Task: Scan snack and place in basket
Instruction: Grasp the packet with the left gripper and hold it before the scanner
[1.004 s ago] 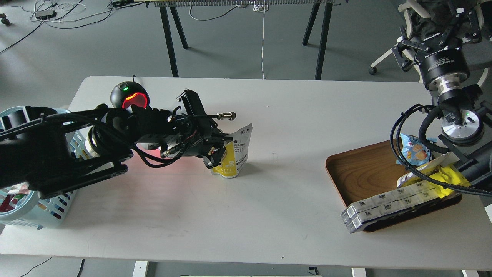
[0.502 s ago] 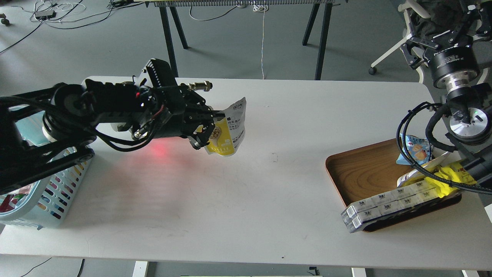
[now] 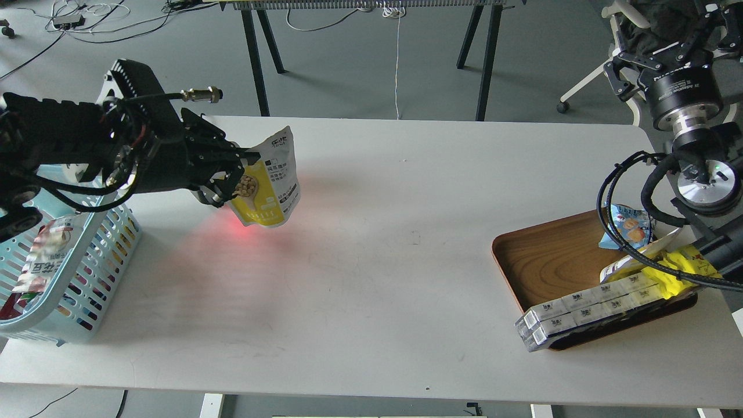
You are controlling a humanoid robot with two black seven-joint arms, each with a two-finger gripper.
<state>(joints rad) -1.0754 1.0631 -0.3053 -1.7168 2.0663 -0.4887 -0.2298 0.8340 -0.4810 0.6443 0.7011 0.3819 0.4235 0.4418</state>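
Head view shows the left gripper (image 3: 235, 174) in the upper left of the frame, its fingers closed on the left edge of the snack pouch (image 3: 268, 183). This pouch has a white top with grey print and a yellow lower half with a picture of round tan beans; it hangs tilted in the air above the white table (image 3: 371, 278), not touching it. A red glow (image 3: 241, 229) lies on the table just under the pouch. At the left edge of the frame stands the light blue basket (image 3: 87, 273) with slotted sides, partly under the black left arm, and some packets (image 3: 40, 255) lie inside it. The pouch is to the right of the basket, near its rim but apart from it. On the right side of the frame a brown wooden tray (image 3: 545, 261) holds a small blue packet (image 3: 630, 227), a yellow packet (image 3: 679, 268) and long white boxes (image 3: 580, 310). The right gripper (image 3: 667, 43) is in the upper right corner, above the floor, and its fingers stand wide open.
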